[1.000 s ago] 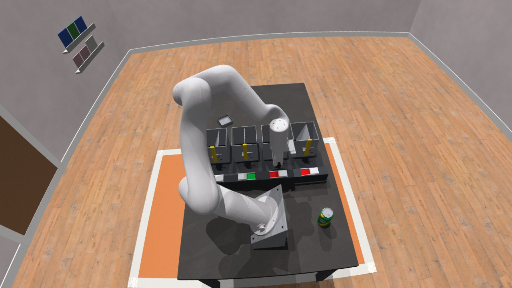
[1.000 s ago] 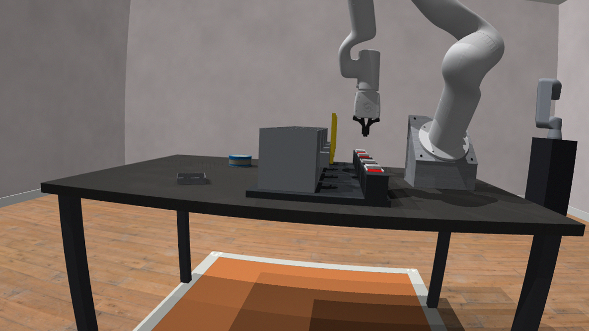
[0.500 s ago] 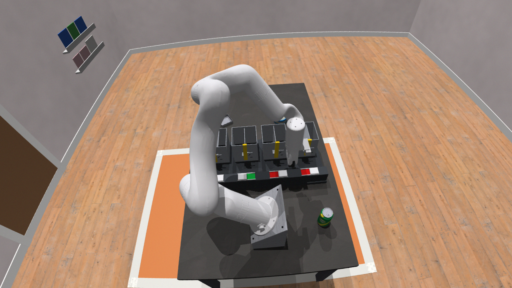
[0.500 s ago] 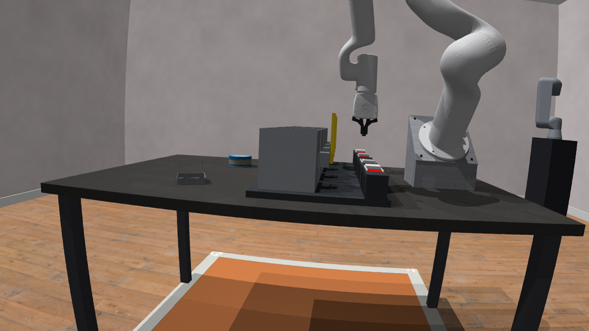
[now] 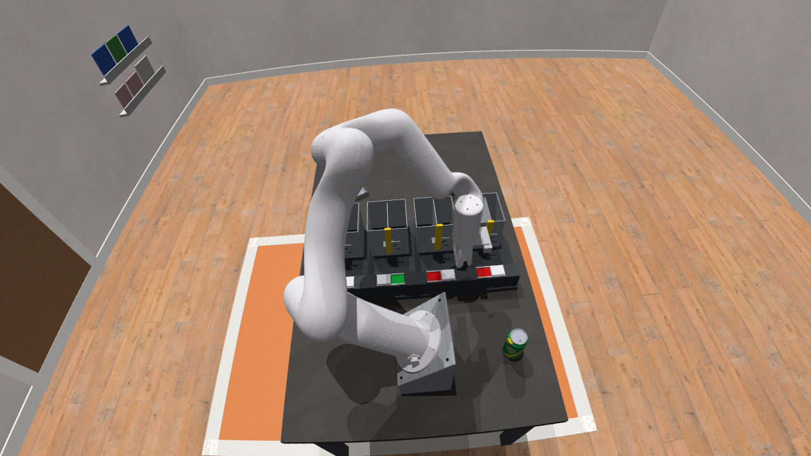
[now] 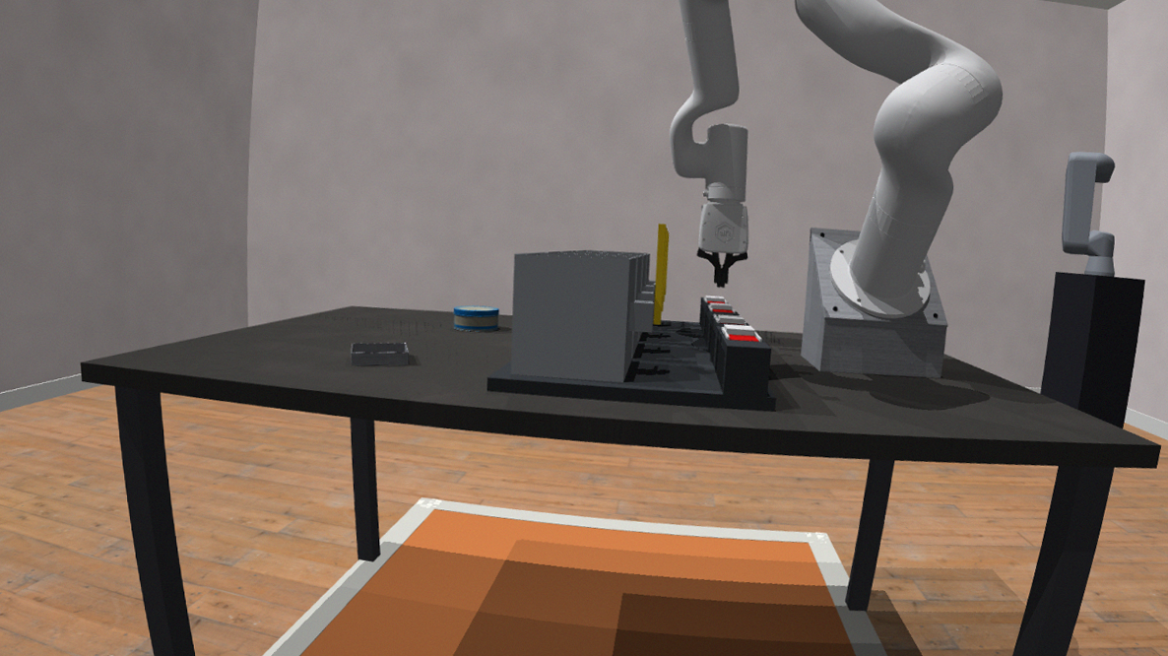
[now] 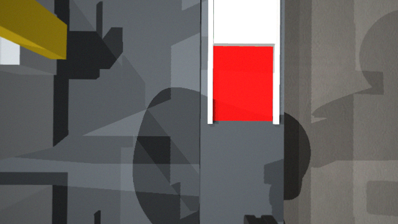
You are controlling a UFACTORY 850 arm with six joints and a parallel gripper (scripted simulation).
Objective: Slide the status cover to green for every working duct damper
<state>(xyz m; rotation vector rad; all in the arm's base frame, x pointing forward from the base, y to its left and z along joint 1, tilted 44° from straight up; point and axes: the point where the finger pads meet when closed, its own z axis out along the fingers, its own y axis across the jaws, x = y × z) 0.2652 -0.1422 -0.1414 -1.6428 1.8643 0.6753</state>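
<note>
Four grey duct dampers stand in a row on a black base; the arm hides most of the first [image 5: 352, 218]. The second [image 5: 386, 214], third [image 5: 432, 211] and fourth [image 5: 491, 206] each have a yellow lever. The second slider [image 5: 391, 278] shows green. The third slider [image 5: 441, 275] and fourth slider [image 5: 490, 271] show red, each with its white cover to the right. My gripper [image 5: 463, 263] [image 6: 720, 278] is shut and empty, pointing down a little above the slider rail between the third and fourth sliders. The wrist view shows the fourth slider's red patch [image 7: 243, 82] and white cover [image 7: 245, 22].
A green can [image 5: 514, 344] stands on the table right of the arm's base mount [image 5: 425, 346]. A blue tin [image 6: 475, 318] and a small grey tray [image 6: 379, 353] lie behind the dampers. A black post [image 6: 1091, 339] stands beyond the table.
</note>
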